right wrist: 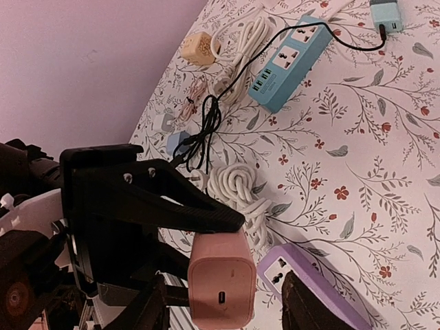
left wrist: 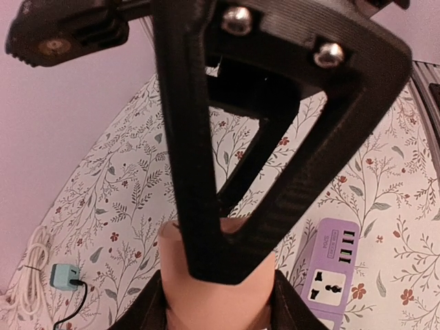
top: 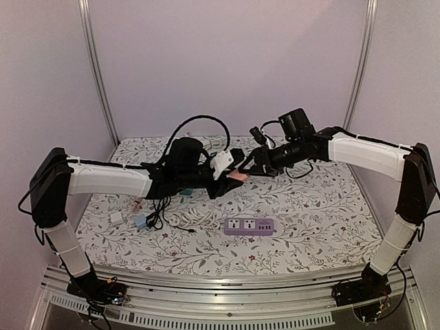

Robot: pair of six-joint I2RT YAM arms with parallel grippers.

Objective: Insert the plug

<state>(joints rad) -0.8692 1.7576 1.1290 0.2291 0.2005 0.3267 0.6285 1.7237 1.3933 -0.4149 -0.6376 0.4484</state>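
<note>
The pink plug (top: 238, 177) is a pink charger block held in the air above the table's middle. My left gripper (top: 230, 170) is shut on it: in the left wrist view its fingers (left wrist: 141, 309) press both sides of the plug (left wrist: 213, 289). My right gripper (top: 251, 169) is open and straddles the same plug (right wrist: 221, 278), with a gap showing at its right finger (right wrist: 313, 306). The purple power strip (top: 249, 226) lies flat below, and also shows in the left wrist view (left wrist: 330, 271) and the right wrist view (right wrist: 289, 265).
A coiled white cable (right wrist: 237, 184) lies left of the purple strip. A blue power strip (right wrist: 292, 58), a beige adapter (right wrist: 199, 48), a light blue adapter (left wrist: 65, 276) and black cables (right wrist: 203, 134) lie on the table's left side.
</note>
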